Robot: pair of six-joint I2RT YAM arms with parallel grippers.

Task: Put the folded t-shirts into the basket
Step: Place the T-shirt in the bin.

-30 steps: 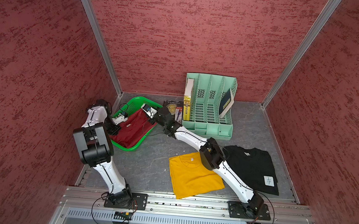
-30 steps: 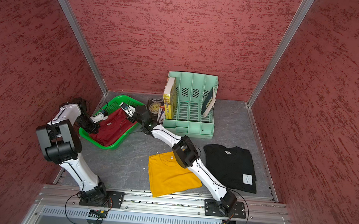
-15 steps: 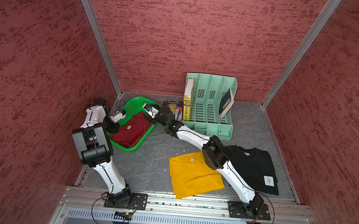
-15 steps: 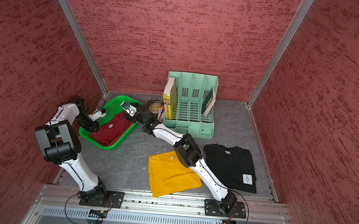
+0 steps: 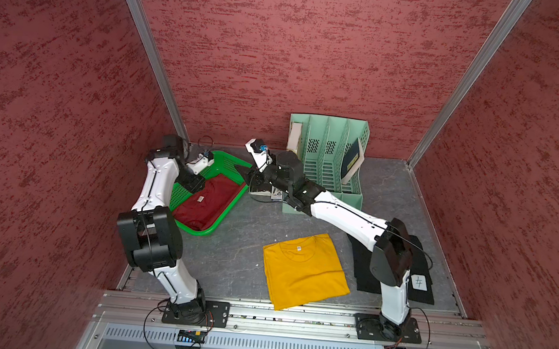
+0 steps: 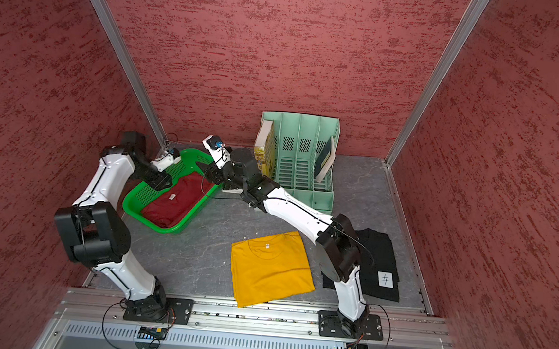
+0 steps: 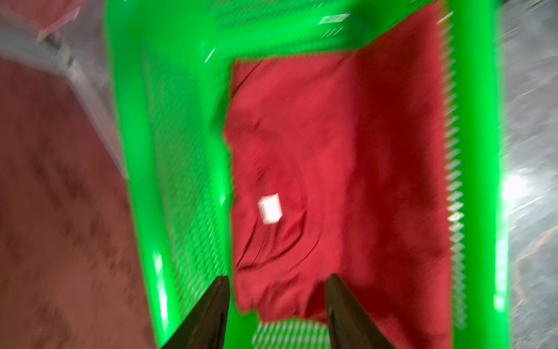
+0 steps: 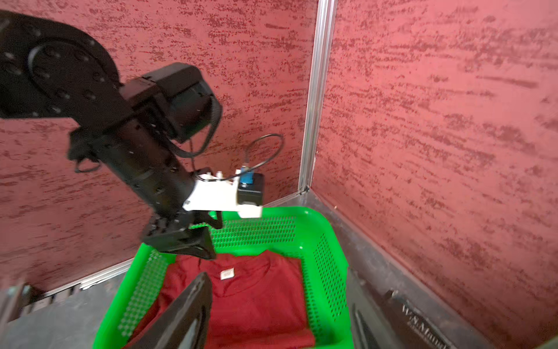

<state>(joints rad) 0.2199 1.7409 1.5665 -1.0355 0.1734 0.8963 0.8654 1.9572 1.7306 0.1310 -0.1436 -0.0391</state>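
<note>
the red t-shirt [image 5: 208, 200] lies in the basket [image 5: 198, 232] at the bench's back left corner. the yellow t-shirt [image 5: 304, 272] and black t-shirt [image 6: 381, 251] lie by the front edge. the left gripper [image 7: 277, 277] and right gripper [image 8: 277, 275] hang at the basket, jaws open and empty.

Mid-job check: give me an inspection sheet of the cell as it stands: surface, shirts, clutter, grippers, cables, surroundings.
Surface: grey table top, bare between the items.
Job's things: dark red t-shirt lies in the green basket; yellow t-shirt and black t-shirt lie on the table, outside it.
Clutter: mint file organiser holding books; small items beside it, partly hidden by the right arm.
Grippers: left gripper open over the basket, empty; right gripper open at the basket's edge, empty.
Cables: left wrist-camera cable loops free; slack loops at both arm bases; no snag seen.
Surroundings: red textured walls, aluminium corner posts.
</note>
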